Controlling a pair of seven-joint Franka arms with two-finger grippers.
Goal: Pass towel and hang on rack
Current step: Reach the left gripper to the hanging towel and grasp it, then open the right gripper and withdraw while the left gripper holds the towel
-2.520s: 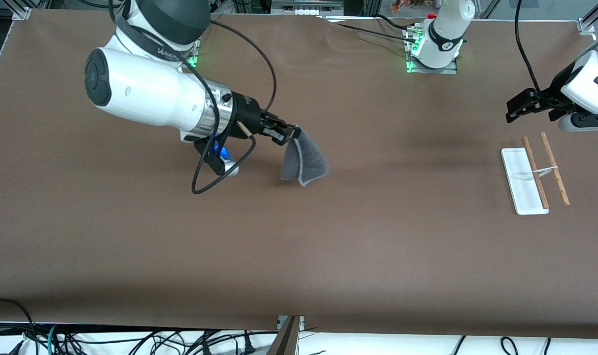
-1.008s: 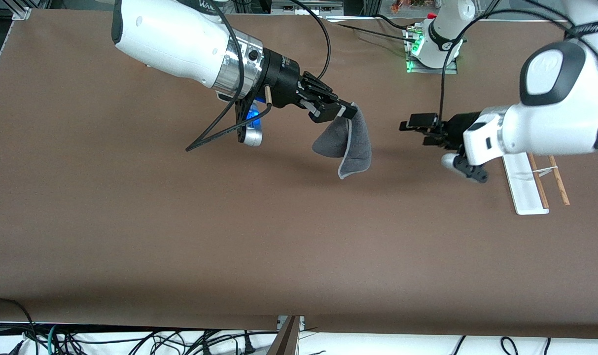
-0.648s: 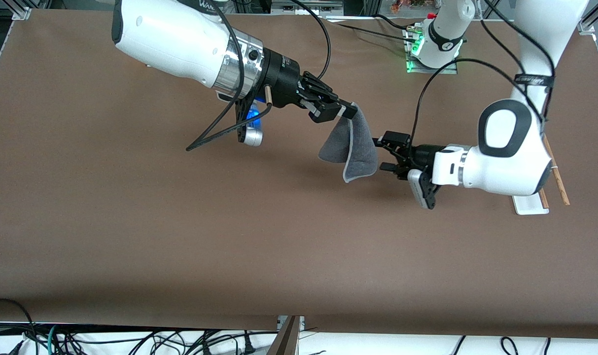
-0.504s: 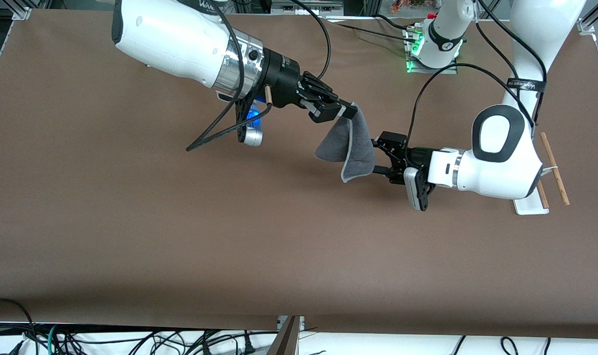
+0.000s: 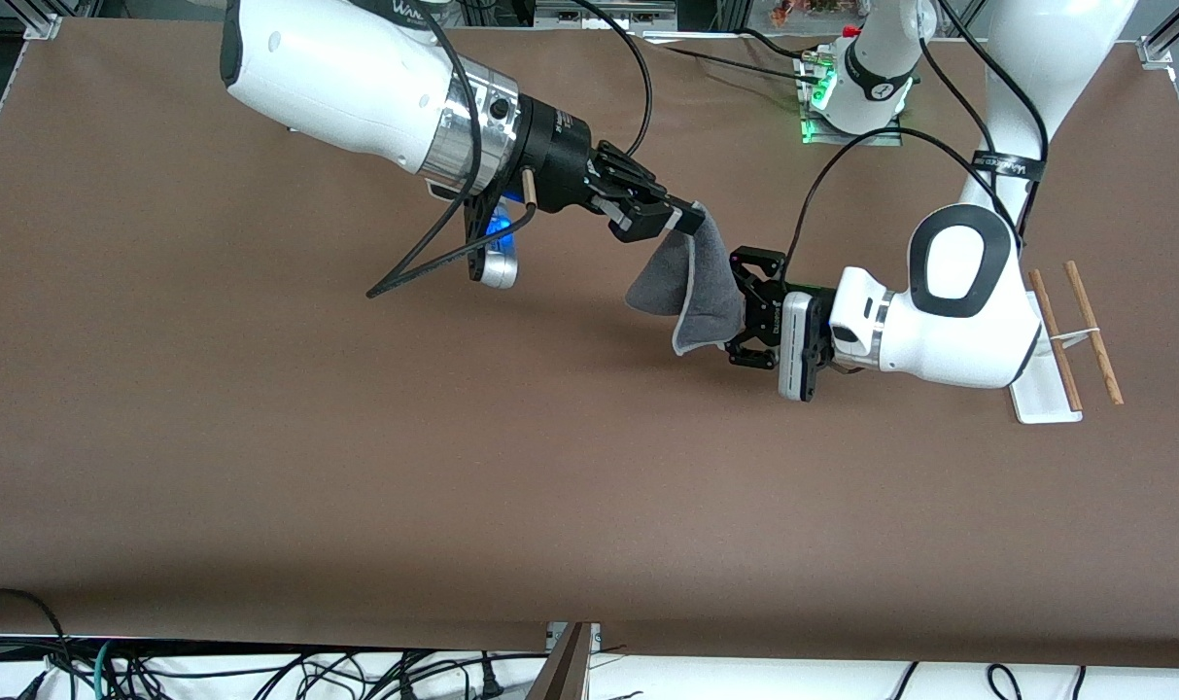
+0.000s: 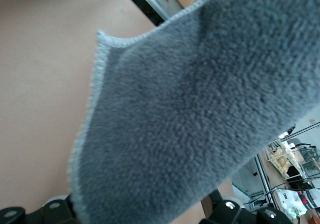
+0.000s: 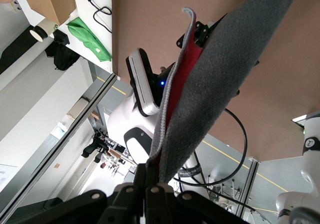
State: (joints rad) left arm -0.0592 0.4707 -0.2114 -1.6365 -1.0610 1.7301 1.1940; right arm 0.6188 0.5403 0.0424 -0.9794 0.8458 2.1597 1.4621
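Towel (image 5: pixel 698 287), grey in front, red only in the right wrist view, hangs above the worktop (image 5: pixel 259 467), pinched in my right jaws, my left jaws spread around its edge.

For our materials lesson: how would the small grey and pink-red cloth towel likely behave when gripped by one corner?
Probably floppy: the grey and pink-red cloth towel folds and hangs limp below the right gripper, shut on its top corner. Likely light, as that pinch alone carries it. Its fuzzy pile suggests little slipping between the open left gripper fingers either side of it.
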